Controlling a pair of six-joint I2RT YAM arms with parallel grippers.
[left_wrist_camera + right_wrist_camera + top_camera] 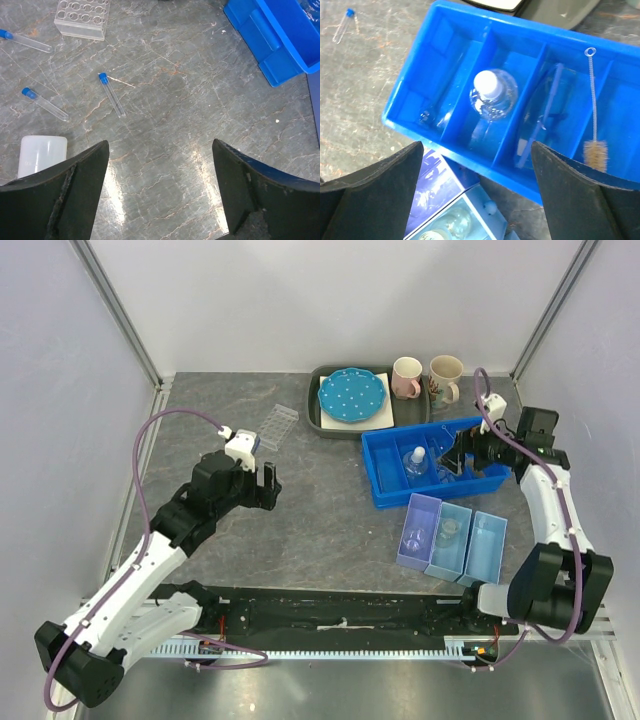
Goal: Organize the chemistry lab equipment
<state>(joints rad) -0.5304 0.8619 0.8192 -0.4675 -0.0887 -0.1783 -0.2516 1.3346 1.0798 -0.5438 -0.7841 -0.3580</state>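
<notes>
My left gripper (268, 485) is open and empty over bare table (160, 145). Ahead of it lie three blue-capped tubes (111, 94), (45, 104), (25, 41) and the clear test-tube rack (82, 17), which also shows in the top view (278, 426). My right gripper (455, 455) is open and empty above the near wall of the blue divided tray (470, 135). In the tray are a stoppered glass flask (492, 92), a tube brush (594, 145), a thin blue rod (545, 115) and a small glass piece (427, 116). The red-capped bottle is out of view.
Three small bins (450, 538) stand in front of the blue tray; two hold glass flasks (415, 535). A grey tray (322, 420) at the back holds the blue dotted plate (350, 395); two mugs (406, 377) stand beside it. A white plastic container (42, 154) lies by my left finger.
</notes>
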